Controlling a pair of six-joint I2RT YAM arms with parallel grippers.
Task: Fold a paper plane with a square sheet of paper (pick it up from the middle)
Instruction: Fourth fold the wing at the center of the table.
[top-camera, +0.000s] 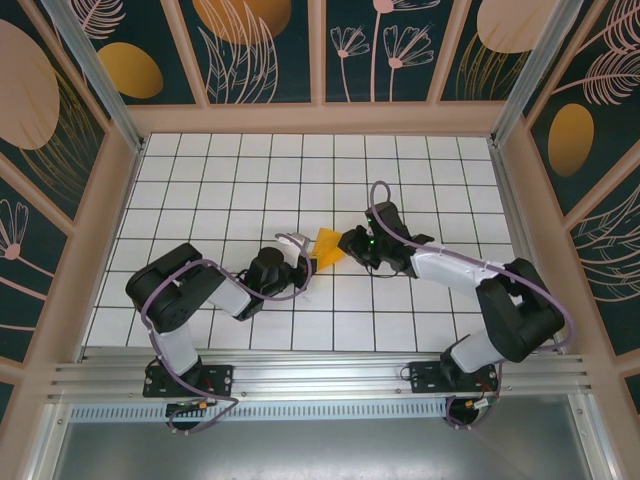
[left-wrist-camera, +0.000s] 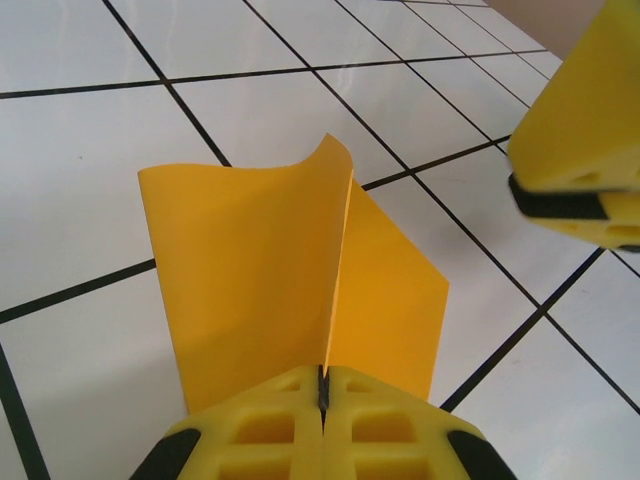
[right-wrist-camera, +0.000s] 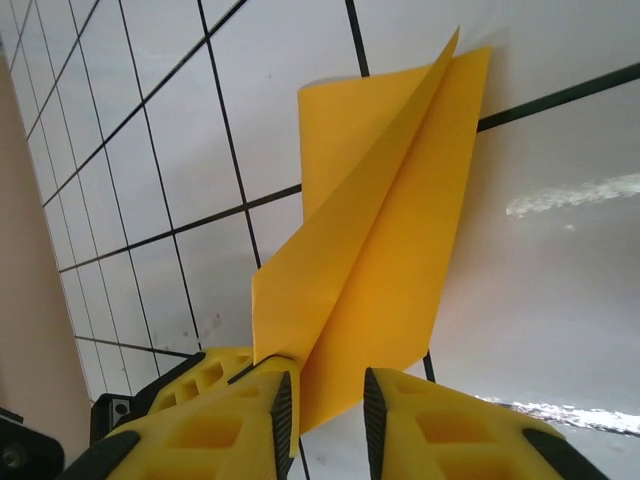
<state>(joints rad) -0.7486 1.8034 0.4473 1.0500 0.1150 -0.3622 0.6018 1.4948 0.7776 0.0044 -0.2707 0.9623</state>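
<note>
A thin orange-yellow sheet of paper, folded into a pointed wedge with a sharp crease down its middle, is in the middle of the white table, between the two robot arms. The left pincer is squeezed tight on one end of the paper. In the left wrist view, its two yellow fingers press together with the paper's crease caught in the thin line between them, and the paper stands up from them like a little tent. One yellow finger of the right pincer shows at the top right of that view, close to the paper but not touching it. The right pincer is at the other end of the paper. In the right wrist view, the right pincer has its fingers a little way apart, and the paper's lower corner shows beyond the small gap, not touching the fingers. The table top is made of shiny white square tiles with thin dark lines between them. Around it are dark blue-green walls with big peach and orange leaves and flowers painted on them, set in pale pink frames. A grey metal rail runs along the near edge, where both black and white arms are bolted down. Purple cables loop along the arms.
</note>
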